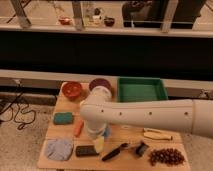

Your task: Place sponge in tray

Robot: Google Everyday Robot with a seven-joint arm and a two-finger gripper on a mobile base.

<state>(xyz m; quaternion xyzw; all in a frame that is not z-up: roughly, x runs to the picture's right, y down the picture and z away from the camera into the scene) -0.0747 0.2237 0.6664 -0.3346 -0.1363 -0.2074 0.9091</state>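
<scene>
Desk (131, 136): cluttered work surface. Arm (150, 115) reaches in from the right across the middle, probably aiming left. Tray (140, 91) sits back right, open to receive. Sponge (63, 118) lies at the left side, untouched, well apart from the tray. Hand (99, 142) hangs under the arm's bend, released, holding nothing.
</scene>
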